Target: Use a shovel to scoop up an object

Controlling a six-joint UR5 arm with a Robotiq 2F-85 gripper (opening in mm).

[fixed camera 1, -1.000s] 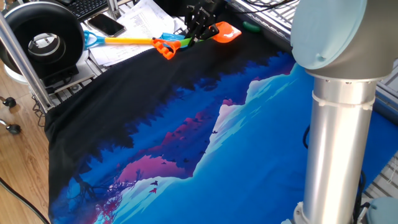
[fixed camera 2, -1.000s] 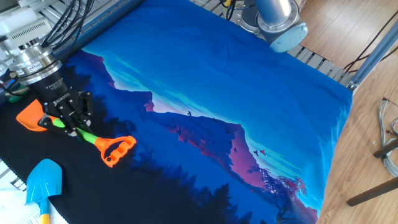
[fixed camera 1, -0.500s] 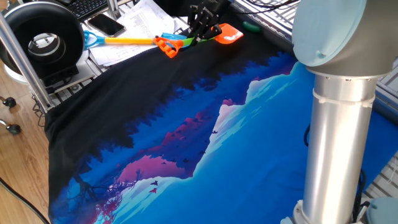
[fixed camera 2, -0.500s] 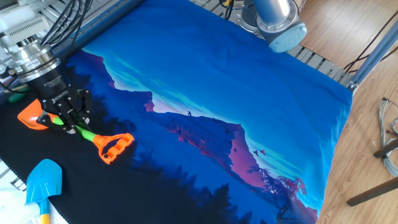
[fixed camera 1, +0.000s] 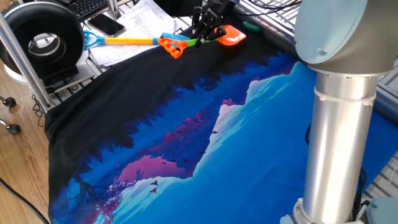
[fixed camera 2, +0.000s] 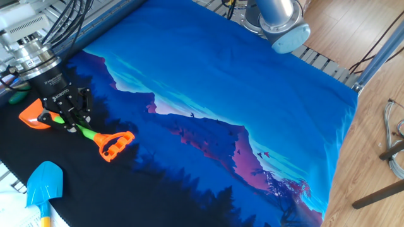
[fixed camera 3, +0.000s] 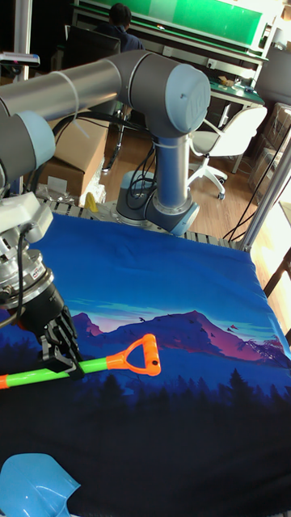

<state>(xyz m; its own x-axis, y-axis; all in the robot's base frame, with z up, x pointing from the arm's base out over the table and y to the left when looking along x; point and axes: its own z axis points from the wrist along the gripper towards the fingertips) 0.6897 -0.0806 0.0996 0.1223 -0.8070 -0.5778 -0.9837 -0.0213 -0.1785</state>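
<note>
Shovel (fixed camera 2: pixel 76 126): orange blade, lime-green shaft, orange D-handle; lies low over the dark far-left corner of the cloth, blade aimed at the table edge, handle trailing toward the middle.
Hold: gripper (fixed camera 2: pixel 66 120) pinches the green shaft around its middle, fingers pressed onto it from both sides; judged a grip mid-shaft for control of the scoop's tip.
Shaft attitude: close to level in the tall fixed view (fixed camera 3: pixel 89 365), handle (fixed camera 3: pixel 143 356) free of the fingers; whether the blade touches the cloth cannot be told.
Object (fixed camera 1: pixel 251 26): small dark green piece just beyond the blade tip, near the cloth's edge, apart from the blade (fixed camera 1: pixel 229 35); partly hidden behind the arm in the other fixed view.
Stage, judged: blade lined up for the approach, scoop not yet made.
Spare shovel (fixed camera 2: pixel 43 184): blue blade, yellow shaft; lies near the D-handle, untouched.
Surface: cloth (fixed camera 2: pixel 252 107) printed with a blue mountain landscape, dark at one side, spread flat over the table.
Room: papers and phone (fixed camera 1: pixel 106 25) beside the cloth; wooden floor; office chair (fixed camera 3: pixel 229 139) and seated person beyond.
</note>
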